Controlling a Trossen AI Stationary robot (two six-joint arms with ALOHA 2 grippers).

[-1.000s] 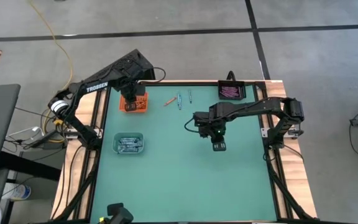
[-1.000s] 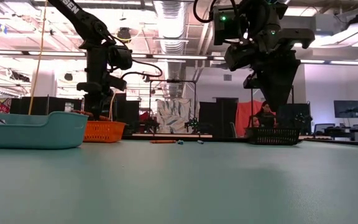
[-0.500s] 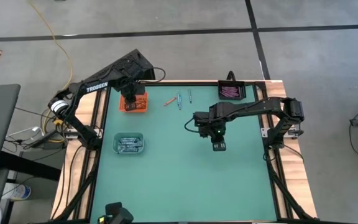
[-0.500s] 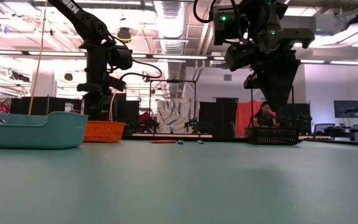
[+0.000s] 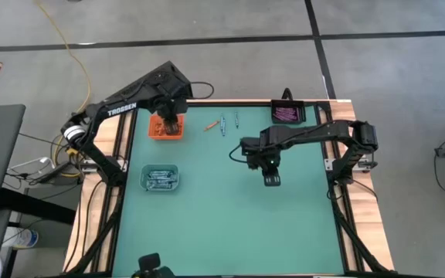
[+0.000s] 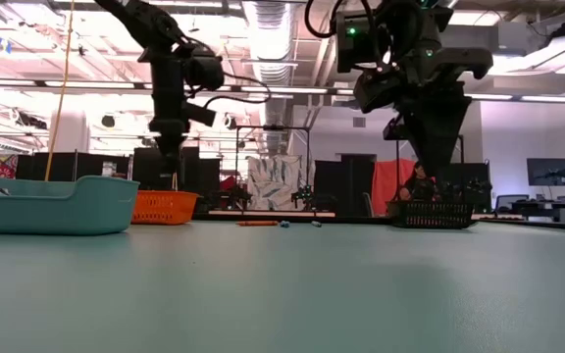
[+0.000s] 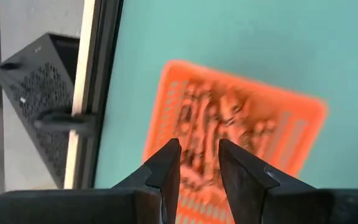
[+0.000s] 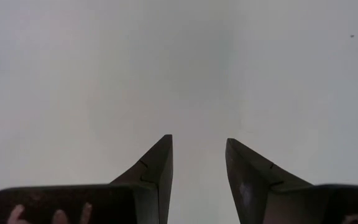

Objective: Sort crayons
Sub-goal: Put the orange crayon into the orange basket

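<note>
My left gripper (image 5: 170,123) (image 7: 199,144) stands open above the orange tray (image 5: 166,129) (image 7: 241,124), with nothing between its fingers. Orange-red crayons (image 7: 216,118) lie heaped in that tray. Three loose crayons rest flat on the green mat near the far edge: an orange one (image 5: 211,125) and two blue-grey ones (image 5: 222,124) (image 5: 236,118). My right gripper (image 5: 270,177) (image 8: 197,140) hangs open over bare mat at mid-table, touching nothing.
A black tray (image 5: 288,113) (image 6: 433,214) holding purple crayons stands at the far right. A pale blue tray (image 5: 161,177) (image 6: 52,205) with blue-grey crayons sits at the left. A person shows in the room behind the black tray. The near half of the mat (image 5: 230,232) is bare.
My left gripper has risen from the orange tray and shifted a little toward the table's right. The right arm has kept still, and the loose crayons have not moved.
</note>
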